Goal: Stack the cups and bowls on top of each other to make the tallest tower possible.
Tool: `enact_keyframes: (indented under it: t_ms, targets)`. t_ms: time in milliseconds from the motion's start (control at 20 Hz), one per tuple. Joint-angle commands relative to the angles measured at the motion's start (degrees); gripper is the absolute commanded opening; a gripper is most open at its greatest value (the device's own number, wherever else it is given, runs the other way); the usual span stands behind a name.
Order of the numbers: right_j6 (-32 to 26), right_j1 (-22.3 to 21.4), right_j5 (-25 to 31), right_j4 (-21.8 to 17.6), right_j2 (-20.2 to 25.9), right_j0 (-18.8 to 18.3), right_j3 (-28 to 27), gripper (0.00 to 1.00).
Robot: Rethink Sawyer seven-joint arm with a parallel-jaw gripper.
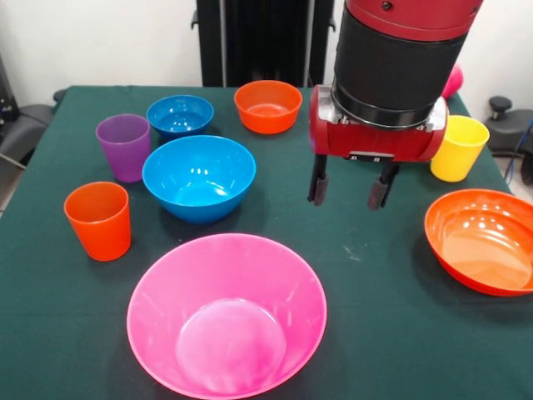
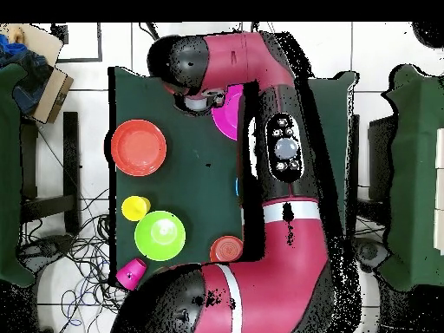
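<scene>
I hold the jaws [image 1: 351, 188] released and empty above bare desk [image 1: 366, 275], pink bowl [image 1: 226, 314] ahead and below as likely base, blue bowl [image 1: 199, 177] beside it, orange bowl [image 1: 481, 240] opposite; descend centred, since clear cloth lies between rims.

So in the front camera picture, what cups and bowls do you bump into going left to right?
Orange cup → purple cup → small blue bowl → medium blue bowl → large pink bowl → small orange bowl → yellow cup → large orange bowl.
</scene>
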Motion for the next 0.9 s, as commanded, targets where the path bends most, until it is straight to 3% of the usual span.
enact_keyframes:
  t_ms: [50,900]
  targets:
    - [-7.2,0.8,-1.9,-3.3,-1.3,1.8,5.7,1.0]
    - [-5.1,1.7,-3.9,-3.2,-1.7,2.9,6.6,1.0]
